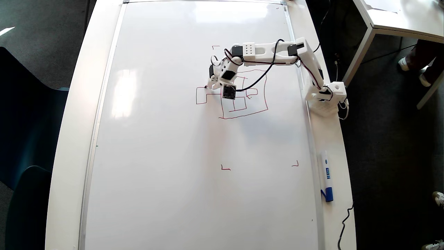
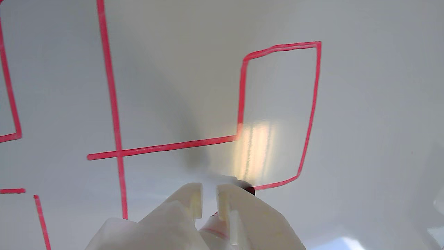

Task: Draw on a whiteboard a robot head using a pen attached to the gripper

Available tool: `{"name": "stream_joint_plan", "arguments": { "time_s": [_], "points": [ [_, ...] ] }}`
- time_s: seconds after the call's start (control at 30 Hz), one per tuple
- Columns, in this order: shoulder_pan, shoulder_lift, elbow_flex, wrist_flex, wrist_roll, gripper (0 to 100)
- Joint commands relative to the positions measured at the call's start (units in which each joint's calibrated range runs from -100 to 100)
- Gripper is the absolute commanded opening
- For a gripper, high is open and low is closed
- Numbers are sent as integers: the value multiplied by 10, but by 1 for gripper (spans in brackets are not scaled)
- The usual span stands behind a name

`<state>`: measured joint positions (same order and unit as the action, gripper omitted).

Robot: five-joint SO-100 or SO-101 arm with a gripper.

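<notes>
The whiteboard (image 1: 173, 156) fills most of the overhead view. The red robot head (image 1: 244, 114) is drawn on its upper right part: a large square outline with smaller squares inside, and a small box (image 1: 196, 95) to its left. My gripper (image 1: 211, 84) is over the top right corner of that small box, shut on the pen (image 1: 207, 86). In the wrist view the gripper (image 2: 209, 194) enters from the bottom edge. The pen's red tip (image 2: 249, 190) touches the whiteboard (image 2: 364, 104) at the open end of the box's outline (image 2: 281, 47). A straight line (image 2: 166, 147) joins the box to the big square.
A white marker with a blue cap (image 1: 326, 180) lies on the table's right edge, beside the board's frame. The arm's base (image 1: 326, 95) stands on that same edge. Small red corner marks (image 1: 225, 168) (image 1: 295, 164) sit on the board. Another white table (image 1: 399, 17) stands at the upper right.
</notes>
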<state>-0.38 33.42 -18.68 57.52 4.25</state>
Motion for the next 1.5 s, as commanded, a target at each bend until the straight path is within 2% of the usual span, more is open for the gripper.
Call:
{"name": "stream_joint_plan", "arguments": {
  "time_s": [0.0,0.6,0.9,1.1,1.3,1.47],
  "points": [
    [3,-18,12,16,-2,1],
    [-53,-38,31,5,-4,1],
    [-50,-39,31,-19,-3,1],
    [-41,-49,-45,-12,-3,1],
    [-41,-105,-42,-9,-2,1],
    [-41,-190,26,10,-2,1]
  ]
}}
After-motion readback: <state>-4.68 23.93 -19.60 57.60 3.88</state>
